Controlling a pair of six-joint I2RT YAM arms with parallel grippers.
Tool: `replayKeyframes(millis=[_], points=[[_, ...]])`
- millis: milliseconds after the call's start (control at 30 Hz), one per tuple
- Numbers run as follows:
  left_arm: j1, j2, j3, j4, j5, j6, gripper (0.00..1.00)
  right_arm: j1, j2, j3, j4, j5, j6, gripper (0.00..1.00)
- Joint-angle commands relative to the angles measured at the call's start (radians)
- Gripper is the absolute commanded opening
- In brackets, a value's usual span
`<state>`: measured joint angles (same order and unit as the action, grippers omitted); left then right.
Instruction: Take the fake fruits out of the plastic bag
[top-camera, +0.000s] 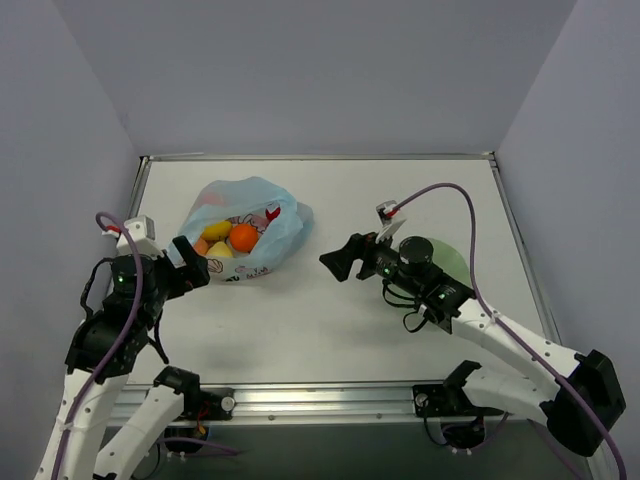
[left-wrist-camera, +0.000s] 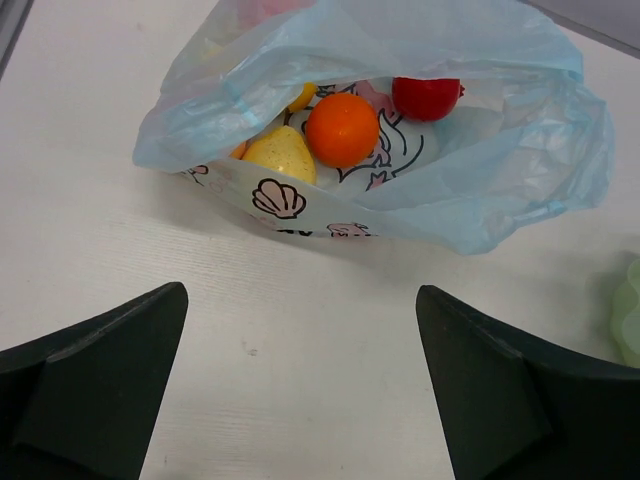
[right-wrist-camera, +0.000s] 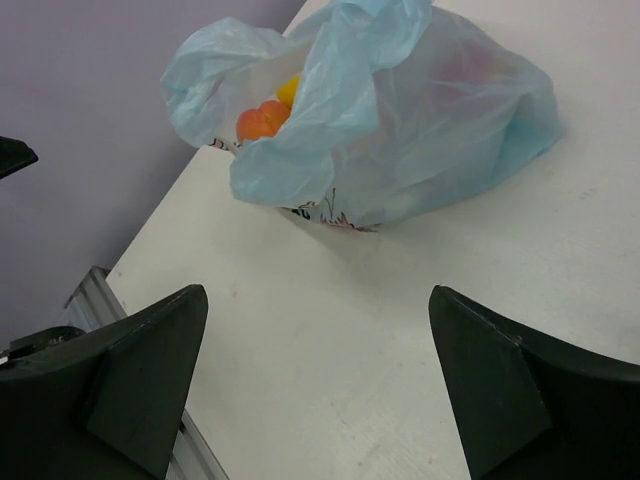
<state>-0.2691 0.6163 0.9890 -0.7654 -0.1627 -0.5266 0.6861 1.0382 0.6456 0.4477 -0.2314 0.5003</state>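
Leftmost, the left gripper (top-camera: 192, 262) hovers high over the table (top-camera: 330, 330), just beside the near-left edge of the bag (top-camera: 283, 225). Its wrist view shows the two fingers spread wide with only bare table between them, so it grasps nothing, and a strip of table separates the fingertips from the bag.

The bag lies slumped on the left half of the table, its mouth gaping toward the left gripper. All the fruits (top-camera: 232, 240) that show are inside it. An orange ball (left-wrist-camera: 342, 128) sits in the middle of the opening, touching a lemon (left-wrist-camera: 282, 155) at its left. A red fruit (left-wrist-camera: 425, 96) lies deeper in, to the right. More orange and yellow shapes peek out behind the blue film, too covered to tell apart.

Right of the bag, across a gap of table, the right gripper (top-camera: 340, 263) points at it. Its fingers are likewise parted and empty.

Farther right, a pale green dish (top-camera: 457, 263) lies partly hidden under the right arm.
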Motion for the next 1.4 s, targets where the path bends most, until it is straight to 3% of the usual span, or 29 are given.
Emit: replayKeyframes(millis=[0, 33, 100, 133, 167, 200, 267, 333, 367, 433, 467, 533, 700, 1000, 1100, 1167, 1200, 1233, 1333, 1367], points=[[0.001, -0.024, 0.048, -0.044, -0.053, 0.022, 0.97, 0.056, 0.019, 0.017, 0.1, 0.073, 0.015, 0.88], [0.001, -0.021, 0.059, -0.054, -0.069, 0.03, 0.97, 0.081, 0.026, 0.016, 0.112, 0.12, 0.017, 0.88], [0.001, -0.009, 0.08, -0.07, -0.096, 0.056, 0.97, 0.098, 0.057, 0.011, 0.147, 0.165, 0.038, 0.75], [0.001, -0.004, 0.085, -0.072, -0.104, 0.06, 0.97, 0.104, 0.069, 0.012, 0.161, 0.173, 0.046, 0.63], [0.001, 0.016, 0.092, -0.074, -0.109, 0.077, 0.94, 0.112, 0.085, 0.014, 0.175, 0.179, 0.053, 0.33], [0.002, 0.032, 0.096, -0.069, -0.113, 0.091, 0.94, 0.118, 0.114, 0.023, 0.195, 0.179, 0.063, 0.22], [0.002, 0.1, 0.1, -0.055, -0.165, 0.138, 0.94, 0.134, 0.143, 0.038, 0.209, 0.185, 0.067, 0.15], [0.004, 0.152, 0.093, 0.009, -0.236, 0.181, 0.94, 0.147, 0.184, 0.064, 0.22, 0.204, 0.075, 0.18], [0.01, 0.198, 0.088, 0.073, -0.25, 0.222, 0.94, 0.159, 0.198, 0.075, 0.22, 0.213, 0.076, 0.33], [0.022, 0.241, 0.083, 0.13, -0.268, 0.246, 0.94, 0.171, 0.23, 0.1, 0.23, 0.276, 0.081, 0.53], [0.042, 0.266, 0.079, 0.206, -0.236, 0.276, 0.94, 0.174, 0.243, 0.109, 0.23, 0.286, 0.083, 0.74], [0.06, 0.281, 0.054, 0.288, -0.174, 0.312, 0.94, 0.179, 0.285, 0.144, 0.238, 0.308, 0.081, 0.92], [0.149, 0.434, 0.097, 0.337, -0.034, 0.323, 0.94, 0.181, 0.4, 0.244, 0.215, 0.326, 0.073, 0.96], [0.179, 0.718, 0.198, 0.325, 0.163, 0.384, 0.94, 0.178, 0.617, 0.452, 0.149, 0.327, 0.032, 0.97], [0.18, 0.767, 0.215, 0.341, 0.157, 0.375, 0.9, 0.174, 0.673, 0.491, 0.137, 0.323, 0.027, 0.82], [0.185, 0.789, 0.238, 0.304, 0.132, 0.364, 0.57, 0.171, 0.683, 0.491, 0.137, 0.333, 0.023, 0.5], [0.188, 0.786, 0.261, 0.284, 0.132, 0.361, 0.11, 0.167, 0.681, 0.486, 0.137, 0.342, 0.02, 0.37], [0.188, 0.777, 0.267, 0.263, 0.123, 0.35, 0.03, 0.162, 0.683, 0.471, 0.137, 0.34, 0.011, 0.18], [0.188, 0.637, 0.191, 0.244, 0.074, 0.283, 0.02, 0.118, 0.691, 0.454, 0.137, 0.256, -0.028, 0.0], [0.188, 0.532, 0.159, 0.255, 0.059, 0.246, 0.02, 0.101, 0.695, 0.448, 0.132, 0.227, -0.037, 0.0]])
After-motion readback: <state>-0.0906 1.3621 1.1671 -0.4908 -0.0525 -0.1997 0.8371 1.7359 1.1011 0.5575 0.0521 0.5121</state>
